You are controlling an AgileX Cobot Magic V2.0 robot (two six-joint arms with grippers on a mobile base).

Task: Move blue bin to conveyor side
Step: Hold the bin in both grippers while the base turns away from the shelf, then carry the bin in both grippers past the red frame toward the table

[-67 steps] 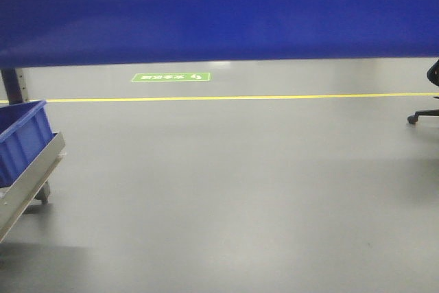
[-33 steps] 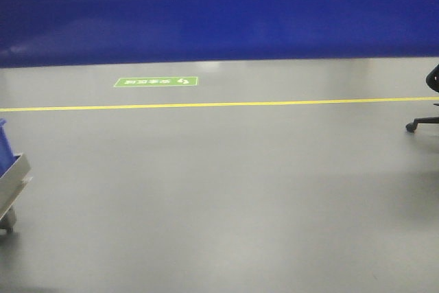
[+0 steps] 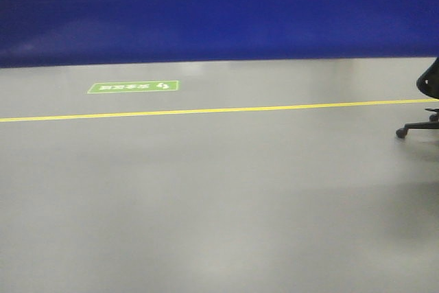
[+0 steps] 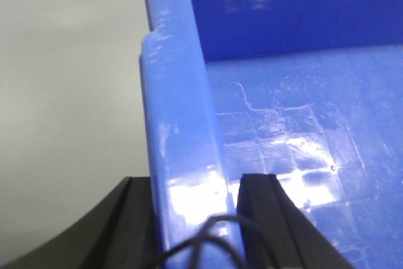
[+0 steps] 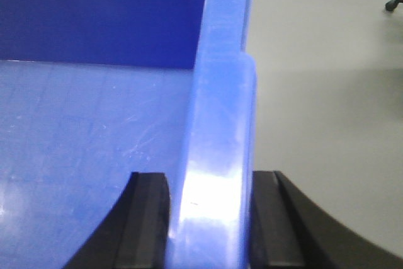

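while the front view is sliding sideways, the green floor sign [image 3: 133, 87] is drifting left and the yellow line [image 3: 219, 110] is sinking lower than a second ago. the second bin on its sloped cart has gone from the left edge, and the office chair [image 3: 422, 104] is creeping further in at the right. this suggests the base is turning with its load, and no conveyor side is showing in any view, so the carry is probably only partway through. the blue bin [image 3: 219, 12] is hanging lifted above the grey floor [image 3: 219, 204], its wall filling the top of the front view. the left claw [image 4: 198, 218] is pinching the bin's left rim, one finger outside and one inside. the right claw [image 5: 208, 218] is gripping the right rim the same way, both nearly closed on the plastic. counting now: one bin, two claws, one sign, one line, one chair.
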